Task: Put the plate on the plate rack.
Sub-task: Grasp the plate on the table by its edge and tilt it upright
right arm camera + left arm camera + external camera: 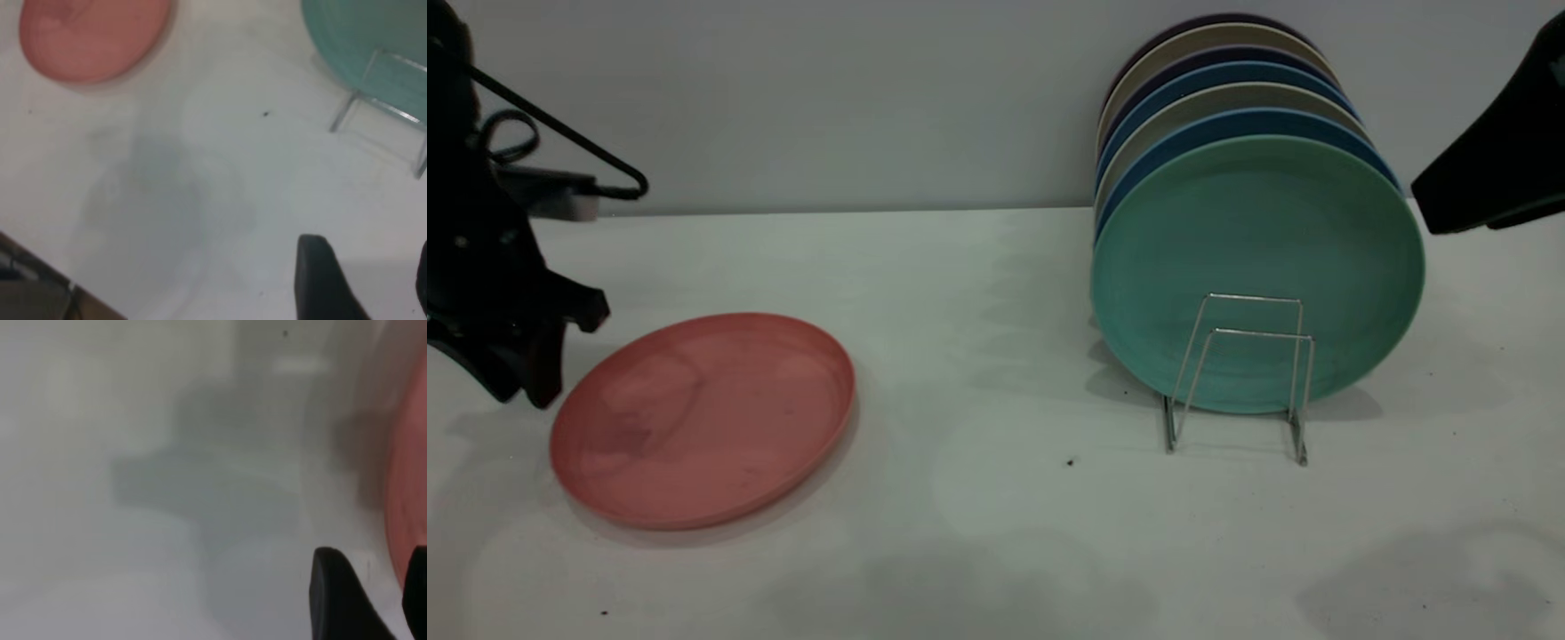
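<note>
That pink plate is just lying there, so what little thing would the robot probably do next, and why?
Probably ease the left hand down to the near rim of the round salmon-pink plastic plate. The plate lies flat on the white table, unheld, with that hand open just beside its edge, while the silver wire plate rack stands far off with free front loops.

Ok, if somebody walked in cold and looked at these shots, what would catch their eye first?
Probably the row of upright plates on the plate rack at the table's right, with the teal-green plate at the front. Next, the salmon-pink plate lying flat at the table's left. The left gripper hangs just beside the plate's rim, apparently open; the right arm sits at the right edge.
</note>
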Robot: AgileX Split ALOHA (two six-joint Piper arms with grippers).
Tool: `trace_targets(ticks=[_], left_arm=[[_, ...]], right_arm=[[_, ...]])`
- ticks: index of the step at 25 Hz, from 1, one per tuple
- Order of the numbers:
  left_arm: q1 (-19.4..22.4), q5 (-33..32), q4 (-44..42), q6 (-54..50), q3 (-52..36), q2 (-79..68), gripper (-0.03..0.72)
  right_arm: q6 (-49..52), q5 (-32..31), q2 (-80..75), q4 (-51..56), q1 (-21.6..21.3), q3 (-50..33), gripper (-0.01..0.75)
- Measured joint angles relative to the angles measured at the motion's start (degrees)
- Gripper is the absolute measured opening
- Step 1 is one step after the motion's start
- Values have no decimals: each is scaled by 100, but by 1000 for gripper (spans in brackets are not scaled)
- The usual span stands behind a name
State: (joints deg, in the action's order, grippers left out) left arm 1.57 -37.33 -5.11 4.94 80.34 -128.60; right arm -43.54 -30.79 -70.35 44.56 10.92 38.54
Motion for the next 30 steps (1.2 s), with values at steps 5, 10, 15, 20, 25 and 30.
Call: trace_targets(ticks=[5,10,15,20,25,30], left_arm=[[0,33,345,346,264,-343,284],[0,98,577,565,358,-528,284],[0,100,558,587,370,-729,284],[0,283,552,601,414,-775,219],[0,550,557,643,420,-764,102],[-26,725,558,979,420,-723,102]], right_arm=[[-10,235,0,13,0,0,365],[-12,281,-4,15,0,0,365],[-17,299,-18,15,0,0,365],[-17,299,-25,20,0,0,365],[-17,305,-25,25,0,0,365],[-17,287,-25,25,0,0,365]])
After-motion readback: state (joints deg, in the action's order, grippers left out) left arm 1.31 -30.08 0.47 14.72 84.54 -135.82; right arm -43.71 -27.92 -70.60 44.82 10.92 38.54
